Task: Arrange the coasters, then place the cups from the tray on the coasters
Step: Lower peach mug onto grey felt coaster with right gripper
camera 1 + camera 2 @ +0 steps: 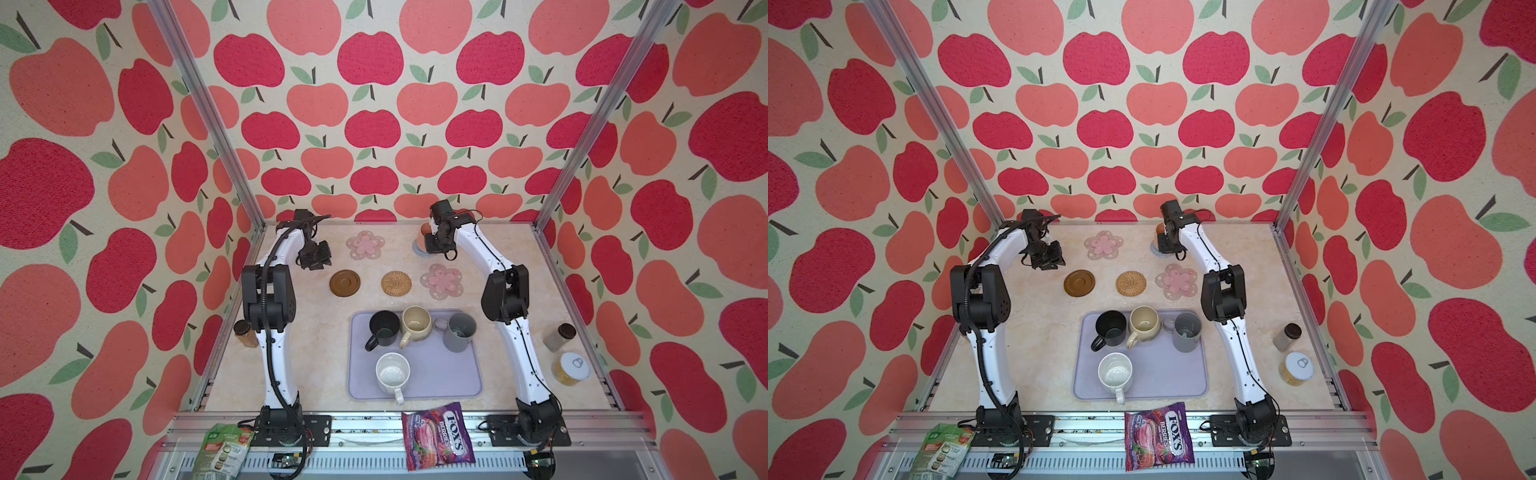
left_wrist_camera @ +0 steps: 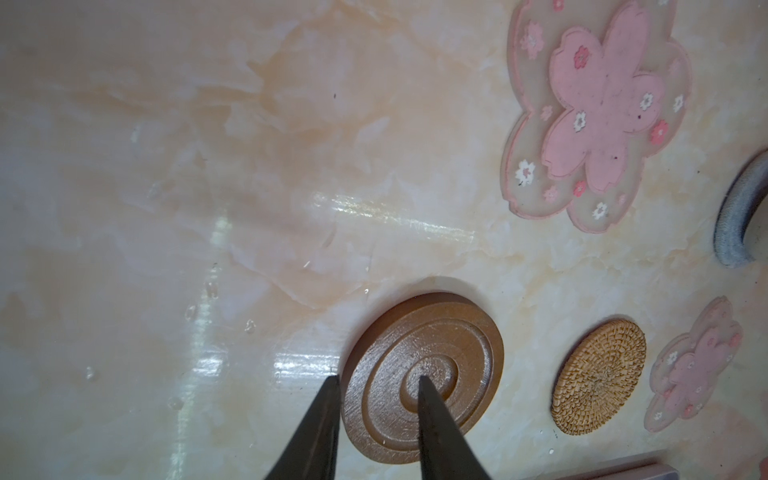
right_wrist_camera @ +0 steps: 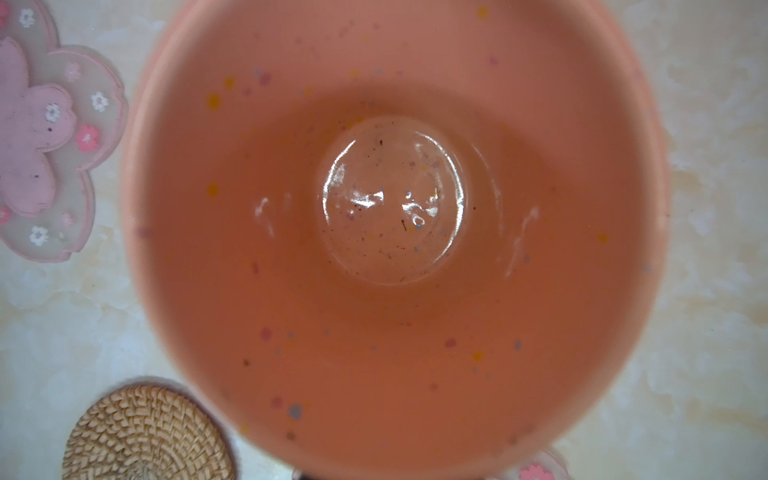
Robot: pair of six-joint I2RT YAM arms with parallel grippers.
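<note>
In both top views my right gripper [image 1: 432,243] is at the back of the table, shut on the orange cup [image 1: 424,232], which stands upright over the grey-blue coaster [image 1: 417,249]. I cannot tell whether they touch. In the right wrist view the orange cup [image 3: 390,249] fills the picture and hides the fingers. My left gripper [image 2: 377,379] hangs open and empty behind and to the left of the dark brown coaster [image 1: 344,283]. The rattan coaster [image 1: 396,283] and two pink flower coasters [image 1: 365,245] [image 1: 441,281] lie flat. The black cup [image 1: 384,328], beige cup [image 1: 417,324], grey cup [image 1: 459,330] and speckled white cup [image 1: 392,372] stand on the lavender tray [image 1: 453,374].
A brown-lidded jar [image 1: 243,332] stands by the left arm and another [image 1: 560,336] at the right edge, with a white-lidded can [image 1: 571,368] beside it. A purple candy bag [image 1: 436,434] and a green packet [image 1: 222,451] lie on the front rail.
</note>
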